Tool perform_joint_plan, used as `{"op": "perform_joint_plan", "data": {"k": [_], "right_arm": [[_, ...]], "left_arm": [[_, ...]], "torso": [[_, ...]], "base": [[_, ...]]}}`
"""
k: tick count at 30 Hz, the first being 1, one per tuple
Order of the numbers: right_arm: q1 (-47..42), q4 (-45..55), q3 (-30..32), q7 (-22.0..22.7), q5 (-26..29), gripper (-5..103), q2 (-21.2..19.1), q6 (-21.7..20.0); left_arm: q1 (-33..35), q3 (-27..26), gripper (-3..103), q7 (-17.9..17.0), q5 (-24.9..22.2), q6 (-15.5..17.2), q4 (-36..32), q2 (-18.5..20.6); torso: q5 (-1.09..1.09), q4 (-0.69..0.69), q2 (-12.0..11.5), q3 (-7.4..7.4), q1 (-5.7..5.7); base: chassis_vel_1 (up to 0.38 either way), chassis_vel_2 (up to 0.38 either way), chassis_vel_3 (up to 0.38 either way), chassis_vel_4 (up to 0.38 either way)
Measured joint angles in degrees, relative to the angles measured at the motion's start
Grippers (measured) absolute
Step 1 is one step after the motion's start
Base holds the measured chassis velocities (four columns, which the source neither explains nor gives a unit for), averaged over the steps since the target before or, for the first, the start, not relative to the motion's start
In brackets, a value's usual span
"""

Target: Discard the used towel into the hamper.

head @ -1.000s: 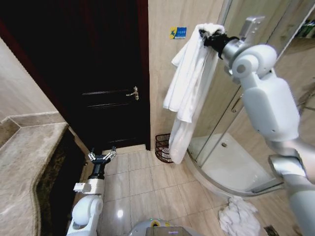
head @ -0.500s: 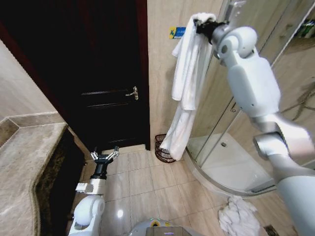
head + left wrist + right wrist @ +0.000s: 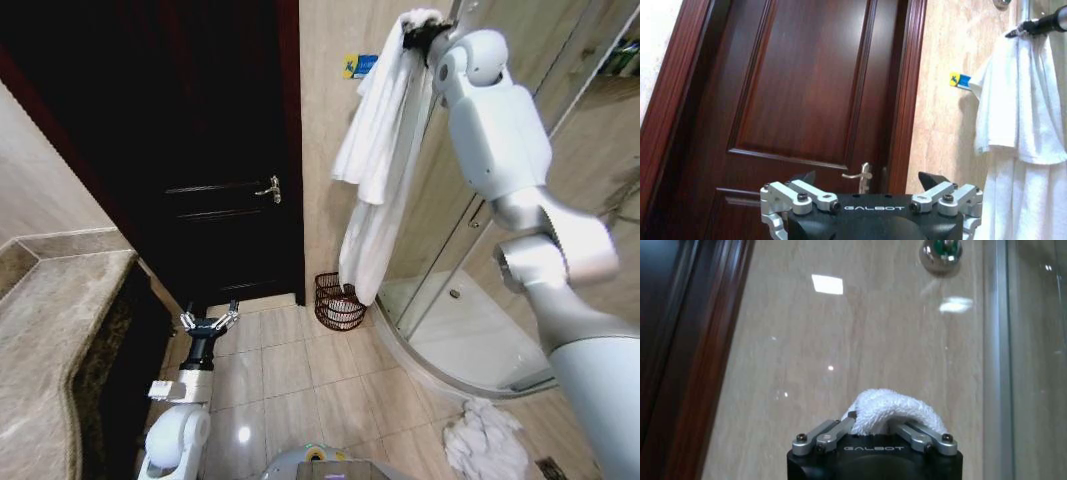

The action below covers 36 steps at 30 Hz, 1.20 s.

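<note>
A long white towel (image 3: 380, 180) hangs from my right gripper (image 3: 415, 32), which is raised high by the tiled wall and shut on the towel's top fold (image 3: 890, 410). The towel's lower end dangles just above the hamper (image 3: 338, 302), a small reddish-brown wire basket on the floor against the wall by the door frame. In the left wrist view the same towel (image 3: 1023, 115) hangs at the far side. My left gripper (image 3: 208, 321) stays low near the counter's end, open and empty, its fingers (image 3: 800, 189) spread toward the door.
A dark wooden door (image 3: 200, 150) with a metal handle (image 3: 271, 188) fills the back. A curved glass shower enclosure (image 3: 470, 330) stands at the right. A crumpled white cloth (image 3: 485, 440) lies on the tiled floor. A marble counter (image 3: 50, 330) runs along the left.
My right arm has swung the hanging towel leftward and higher, so its lower end now dangles over the hamper. The left arm has hardly moved.
</note>
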Motion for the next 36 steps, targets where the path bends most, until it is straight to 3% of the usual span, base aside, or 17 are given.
{"op": "perform_joint_plan", "data": {"k": [10, 25, 36], "right_arm": [[-3.5, -5.9, 1.1, -0.4, -1.9, 7, 3.0, 4.5], [-6.0, -3.1, 1.3, -0.6, -2.2, 7, 3.7, 4.3], [-5.8, -5.9, 3.2, -0.8, -3.7, 7, 7.6, 5.2]], "left_arm": [[1.0, -0.4, 100, 0.0, -0.1, -1.9, -0.3, -0.1], [0.5, -0.3, 100, -0.1, -0.4, -2.4, 0.7, -0.4], [0.7, -0.8, 100, 0.8, -1.1, -3.1, 1.2, -0.6]], "torso": [[0.05, 0.00, 0.0, 0.01, 0.00], [0.02, -0.02, 0.0, 0.00, -0.01], [0.02, 0.00, 0.0, 0.00, 0.00]], "base": [[0.000, 0.000, 0.000, 0.000], [0.000, 0.000, 0.000, 0.000], [0.000, 0.000, 0.000, 0.000]]}}
